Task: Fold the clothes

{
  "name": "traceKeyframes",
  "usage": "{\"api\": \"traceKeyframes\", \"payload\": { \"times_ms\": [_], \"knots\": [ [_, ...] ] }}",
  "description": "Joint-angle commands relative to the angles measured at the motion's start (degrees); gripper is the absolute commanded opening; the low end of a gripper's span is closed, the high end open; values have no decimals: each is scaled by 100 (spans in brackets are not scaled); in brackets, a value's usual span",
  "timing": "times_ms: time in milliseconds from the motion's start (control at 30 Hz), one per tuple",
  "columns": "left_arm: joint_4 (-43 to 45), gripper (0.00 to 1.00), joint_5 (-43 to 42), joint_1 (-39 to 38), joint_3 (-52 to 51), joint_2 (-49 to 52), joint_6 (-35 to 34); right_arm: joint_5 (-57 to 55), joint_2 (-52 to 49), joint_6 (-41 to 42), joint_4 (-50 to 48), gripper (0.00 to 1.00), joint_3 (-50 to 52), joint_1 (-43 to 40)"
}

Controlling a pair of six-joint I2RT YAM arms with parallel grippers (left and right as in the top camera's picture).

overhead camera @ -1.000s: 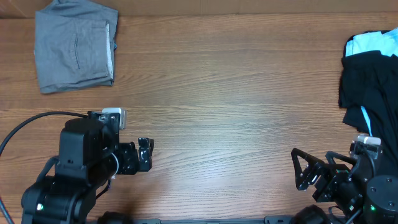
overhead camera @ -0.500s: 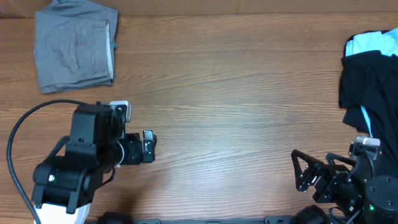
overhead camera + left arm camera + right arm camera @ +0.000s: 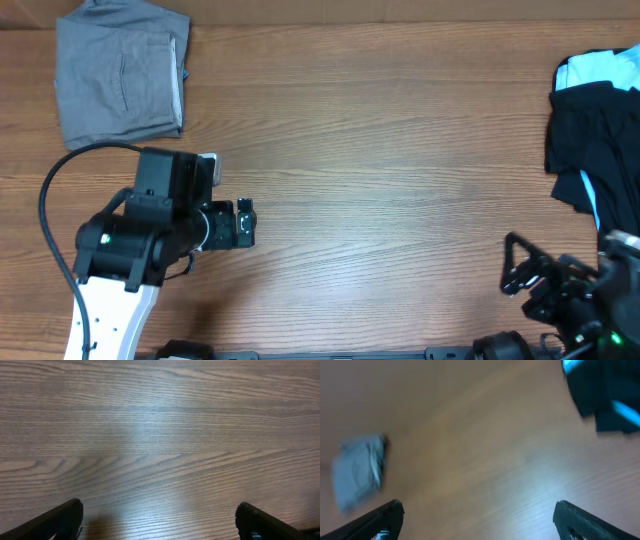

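The clothes, one plain mid-grey garment with a slit pocket, lie folded flat at the table's far left corner. They appear blurred at the left of the right wrist view. My left gripper is open over bare wood, below and to the right of the garment and well apart from it. The left wrist view shows only wood grain between its wide-set fingertips. My right gripper stands open near the front right corner, with nothing between its fingers.
A heap of black and light-blue garments lies at the right edge, also at the top right of the right wrist view. A black cable loops from the left arm.
The left arm has come down and shifted right and slightly farther from the front edge. The right arm has drawn back toward the front right corner. Both grippers stayed open.
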State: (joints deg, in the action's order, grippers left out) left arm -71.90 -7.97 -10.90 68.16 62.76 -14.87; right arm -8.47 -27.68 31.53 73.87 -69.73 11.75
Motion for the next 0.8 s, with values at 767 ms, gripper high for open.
{"api": "traceKeyframes", "payload": {
  "times_ms": [767],
  "knots": [
    [22, 100, -44, -37, -22, 1399, -57, 597, 2765, -223, -7287, 100, 6555, -826]
  ]
}}
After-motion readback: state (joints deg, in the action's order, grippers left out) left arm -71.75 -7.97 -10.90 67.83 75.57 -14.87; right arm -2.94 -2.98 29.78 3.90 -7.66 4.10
